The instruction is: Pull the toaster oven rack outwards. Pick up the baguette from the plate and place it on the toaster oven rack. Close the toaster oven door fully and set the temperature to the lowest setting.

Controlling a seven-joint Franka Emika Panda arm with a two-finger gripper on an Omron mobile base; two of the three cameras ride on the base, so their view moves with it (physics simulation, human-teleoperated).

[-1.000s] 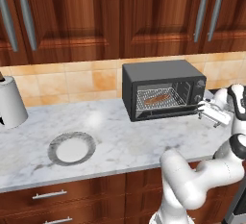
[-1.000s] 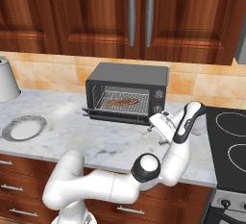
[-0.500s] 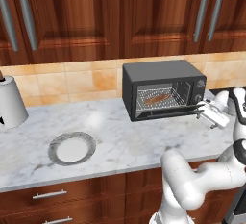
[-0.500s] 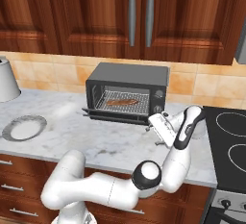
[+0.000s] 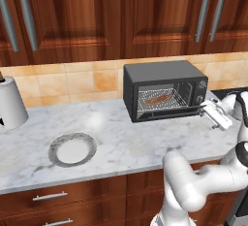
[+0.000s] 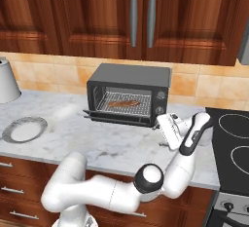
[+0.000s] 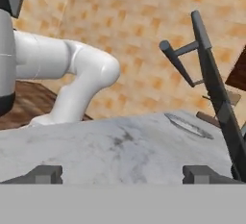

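The toaster oven [image 5: 164, 94] is a dark grey box with flat matte walls, and it stands on the marble counter [image 5: 121, 142] against the tan tiled wall. Inside its cavity lies the toaster oven rack [image 5: 162, 98], a silvery wire mesh of rectangular shape, and on this mesh rests the baguette [image 6: 123, 104], a small long reddish-brown loaf. The toaster oven door [image 6: 116, 119] stands partly open in front of the cavity, tilted outwards, with a thin bar handle [image 7: 178, 62] along its free edge; in the hand view this door appears as a dark slanted slab at 3 o'clock. On the right panel of the oven there are small round knobs [image 6: 160, 102]. The plate [image 5: 72, 150] is round and shallow, with a white centre and a grey speckled rim, and it holds nothing; it lies at about 8 o'clock from the oven, well apart from it. A white cylindrical canister [image 5: 10, 103] stands at 9 o'clock near the wall. The gripper [image 6: 165, 130] hovers at 4 o'clock from the oven, just beside the corner of the door, with its two fingers spread wide apart and nothing between them. The counter is grey-white with soft veins, and the cabinets [image 6: 121, 16] above are of dark red wood with metal bar handles.
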